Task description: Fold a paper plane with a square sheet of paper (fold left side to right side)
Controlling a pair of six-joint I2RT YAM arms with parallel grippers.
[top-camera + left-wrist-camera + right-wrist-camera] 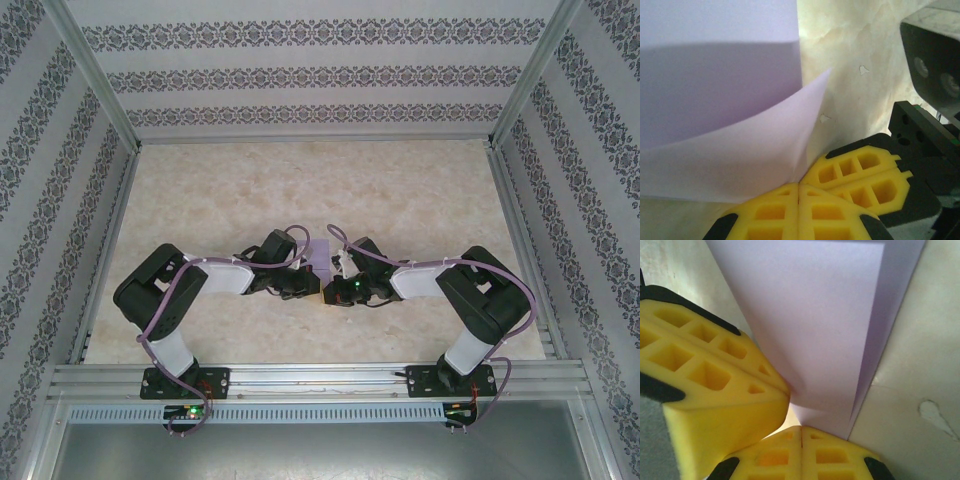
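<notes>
Top external view has the two arms bent in toward each other, so they meet in the middle of the pale marble surface (400,200). The left gripper (303,285) and the right gripper (337,290) sit tip to tip there. The square sheet of paper (320,260) peeks out between them, a little higher in the frame.

Left wrist view has the purple paper in the upper left of the frame. It is bent over on itself: one flap curves up and another part lies flat behind it. The low corner of the paper comes down to the yellow fingers (770,215) at the bottom middle. These left jaws are squeezed tight together. The right gripper sits just beside them, at the lower right.

Right wrist view has the folded paper in the upper middle, with two layers showing along its right edge. Its bottom corner reaches the tips of the right jaws at the bottom of the frame, and they are squeezed tight too. Whether either pair pinches the paper cannot be told.
</notes>
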